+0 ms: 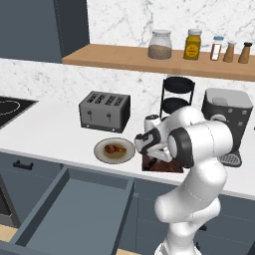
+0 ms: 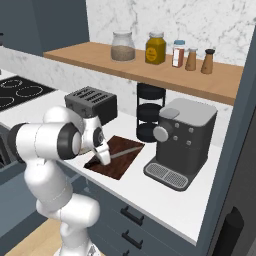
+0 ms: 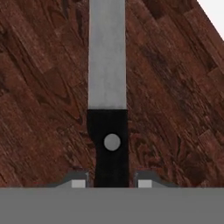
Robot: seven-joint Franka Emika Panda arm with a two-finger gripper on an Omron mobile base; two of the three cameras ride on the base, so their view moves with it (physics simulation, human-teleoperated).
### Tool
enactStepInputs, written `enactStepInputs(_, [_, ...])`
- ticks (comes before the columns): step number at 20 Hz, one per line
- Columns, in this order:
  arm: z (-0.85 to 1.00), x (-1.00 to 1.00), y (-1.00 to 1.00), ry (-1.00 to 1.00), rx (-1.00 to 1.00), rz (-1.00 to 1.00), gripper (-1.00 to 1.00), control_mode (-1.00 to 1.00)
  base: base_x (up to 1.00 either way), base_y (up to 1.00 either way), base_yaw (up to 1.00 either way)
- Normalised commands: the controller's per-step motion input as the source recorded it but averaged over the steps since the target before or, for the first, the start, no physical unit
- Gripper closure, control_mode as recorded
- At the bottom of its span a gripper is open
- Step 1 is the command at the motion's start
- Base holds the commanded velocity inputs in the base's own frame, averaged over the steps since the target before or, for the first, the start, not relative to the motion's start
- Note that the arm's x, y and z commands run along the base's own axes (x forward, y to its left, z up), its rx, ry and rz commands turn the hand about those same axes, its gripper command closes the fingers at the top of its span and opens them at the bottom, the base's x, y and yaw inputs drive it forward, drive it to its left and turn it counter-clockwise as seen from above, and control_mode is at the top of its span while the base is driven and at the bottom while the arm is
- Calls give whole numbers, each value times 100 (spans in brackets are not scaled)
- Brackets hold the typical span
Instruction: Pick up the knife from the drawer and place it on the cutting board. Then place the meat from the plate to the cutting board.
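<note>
The knife [image 3: 107, 65] lies flat on the dark reddish-brown cutting board [image 3: 43, 87], its grey blade pointing away from the hand. My gripper [image 3: 111, 183] straddles its black handle [image 3: 111, 144], and a narrow gap shows on each side between fingertip and handle, so the jaws stand slightly open. On the counter, the gripper [image 2: 103, 156] hangs low over the near left end of the board [image 2: 122, 162]. Left of the board [image 1: 167, 167] sits the plate [image 1: 99, 153] with the meat [image 1: 114, 148] on it. The drawer [image 1: 74, 209] stands pulled out below the counter.
A toaster [image 1: 104, 110] stands behind the plate. A black tiered stand [image 1: 177, 97] and a coffee machine [image 2: 182, 135] crowd the board's far and right sides. Jars and shakers line the wooden shelf [image 1: 129, 56]. A hob [image 1: 10, 107] lies far left.
</note>
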Motion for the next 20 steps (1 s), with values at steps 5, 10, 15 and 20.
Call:
enactStepInputs(5, [4,0,-1,-19,1,0,-100,-100,0,0,0])
enactStepInputs(10, [80,-28,5,-28,0,4,-100,-100,0,0,0])
enactStepInputs(15, [81,-16,39,-22,-6,14,-100,-100,0,0,0])
enactStepInputs(20, [44,2,53,-10,-8,27,-100,-100,0,0,0])
